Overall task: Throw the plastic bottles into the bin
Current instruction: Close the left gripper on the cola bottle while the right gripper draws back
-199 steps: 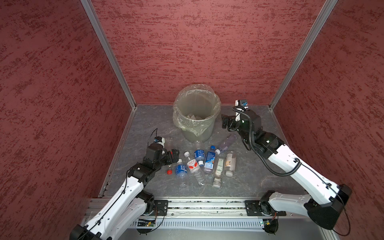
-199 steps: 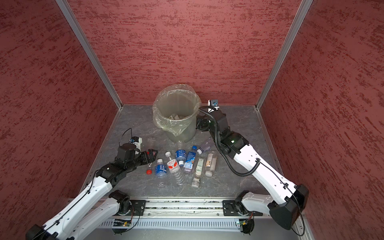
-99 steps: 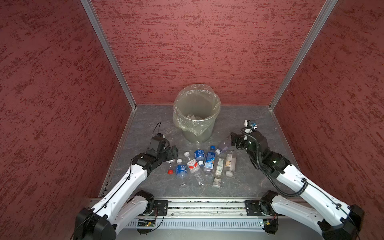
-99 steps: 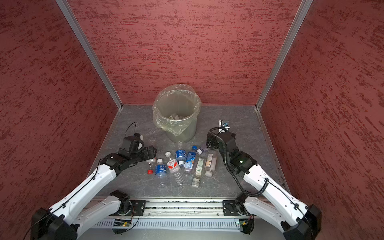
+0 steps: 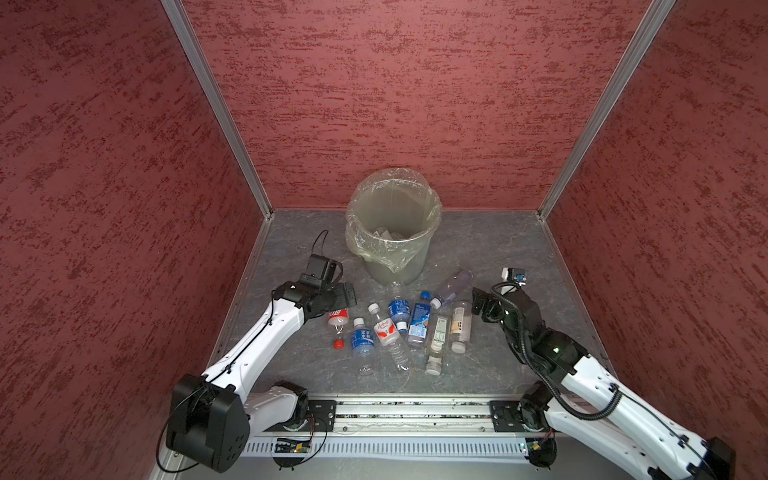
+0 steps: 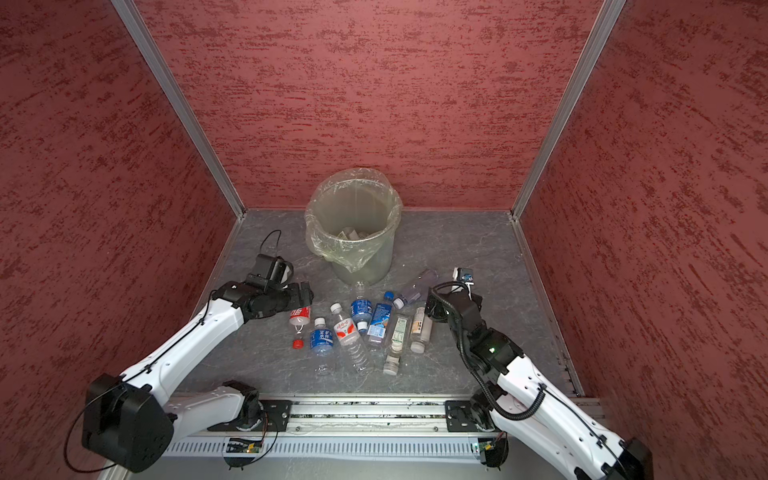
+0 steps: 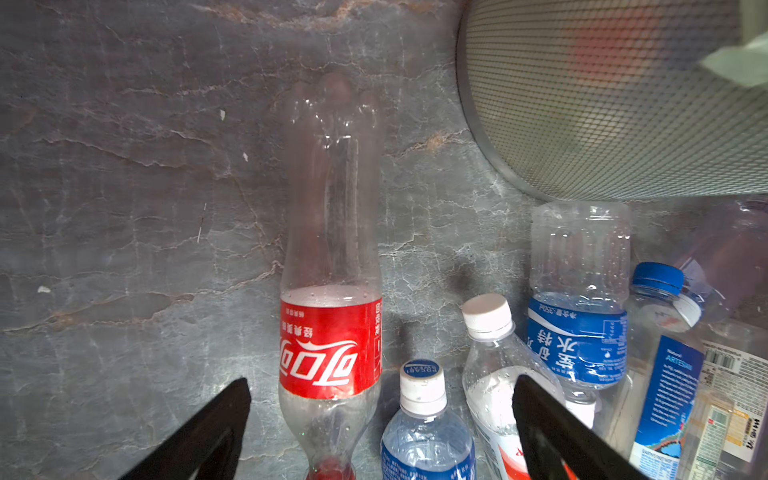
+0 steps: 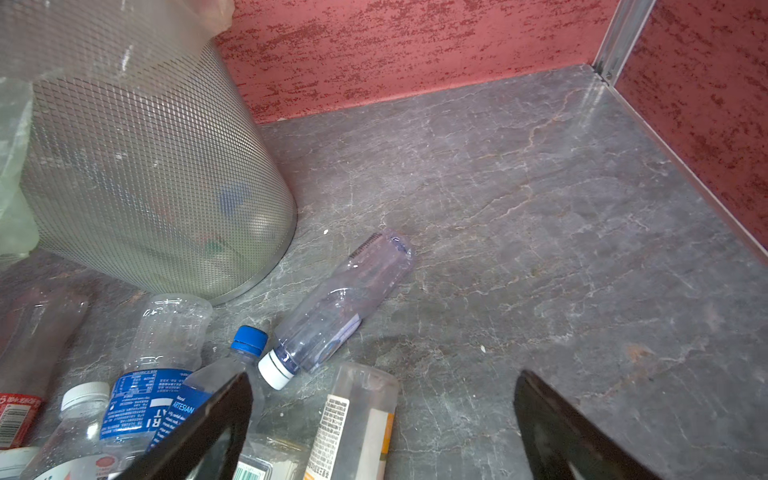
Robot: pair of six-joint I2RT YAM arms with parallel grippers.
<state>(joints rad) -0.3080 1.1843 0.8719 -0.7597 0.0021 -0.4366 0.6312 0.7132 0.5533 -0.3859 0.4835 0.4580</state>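
Observation:
The bin (image 5: 392, 226) (image 6: 353, 224), lined with a clear bag, stands at the back with pale things at its bottom. Several plastic bottles (image 5: 409, 320) (image 6: 365, 324) lie in a cluster in front of it. My left gripper (image 5: 347, 293) (image 7: 381, 399) is open low over the cluster's left end. The red-labelled bottle (image 7: 331, 291) (image 5: 337, 316) lies lengthwise between its fingers. My right gripper (image 5: 478, 303) (image 8: 384, 395) is open at the cluster's right end. Below it lies a bottle with a white and orange label (image 8: 353, 419), and a clear purple-tinted bottle (image 8: 336, 307) lies just beyond.
A red cap (image 5: 338, 344) is on the red-labelled bottle's neck. Red walls close in the left, back and right sides. The bin's mesh-patterned wall (image 7: 602, 104) (image 8: 137, 166) stands close to both grippers. Bare floor shows right of the bin.
My right arm has come back from beside the bin and dropped to the right end of the bottles. My left gripper has edged forward over the red-labelled bottle. Both stay open.

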